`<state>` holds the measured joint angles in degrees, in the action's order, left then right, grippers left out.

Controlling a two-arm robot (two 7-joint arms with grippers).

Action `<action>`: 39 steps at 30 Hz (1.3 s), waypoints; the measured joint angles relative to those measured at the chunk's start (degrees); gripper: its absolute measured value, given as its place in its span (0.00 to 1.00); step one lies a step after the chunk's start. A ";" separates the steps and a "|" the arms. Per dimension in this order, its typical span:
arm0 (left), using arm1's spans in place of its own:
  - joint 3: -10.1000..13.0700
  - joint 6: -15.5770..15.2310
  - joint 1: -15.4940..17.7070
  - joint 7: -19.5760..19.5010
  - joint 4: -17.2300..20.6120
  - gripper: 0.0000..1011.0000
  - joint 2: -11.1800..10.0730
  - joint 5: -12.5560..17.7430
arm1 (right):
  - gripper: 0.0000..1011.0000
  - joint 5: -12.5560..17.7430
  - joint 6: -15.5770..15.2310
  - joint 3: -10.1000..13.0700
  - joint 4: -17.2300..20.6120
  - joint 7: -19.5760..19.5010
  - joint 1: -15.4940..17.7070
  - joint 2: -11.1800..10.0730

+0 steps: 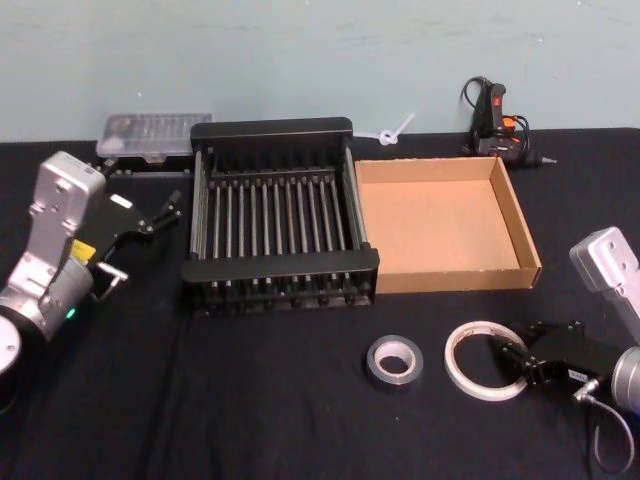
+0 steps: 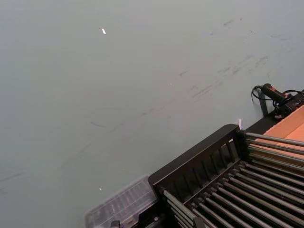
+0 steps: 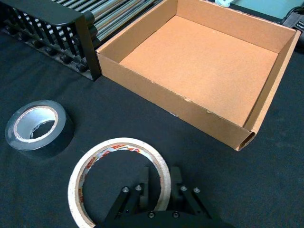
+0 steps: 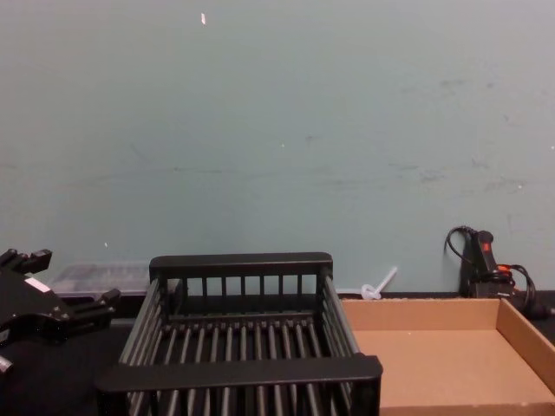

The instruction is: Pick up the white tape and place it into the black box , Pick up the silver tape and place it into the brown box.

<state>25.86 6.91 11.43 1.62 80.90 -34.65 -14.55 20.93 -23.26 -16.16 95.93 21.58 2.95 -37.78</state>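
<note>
the right gripper (image 1: pixel 508 358) sits low over the black table (image 1: pixel 250 400), its fingers (image 3: pixel 142 190) straddling the near-right rim of the white tape (image 1: pixel 486 359), one inside the ring and one outside, not yet closed on it. the tape lies flat on the cloth, with the silver tape (image 1: pixel 393 361) just to its left. beyond them the brown box (image 1: pixel 445 225) stands right beside the black box (image 1: pixel 272 214). the left gripper (image 1: pixel 160 215) hangs spread and unladen near the black box's left side, above the table.
</note>
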 joint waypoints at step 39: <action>0.00 0.00 0.00 0.00 0.00 0.99 0.00 0.00 | 0.09 -1.16 2.91 2.02 3.02 -0.46 0.48 0.43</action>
<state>25.86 6.91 11.43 1.62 80.90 -34.65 -14.55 19.77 -20.35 -14.14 98.95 21.13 3.43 -37.35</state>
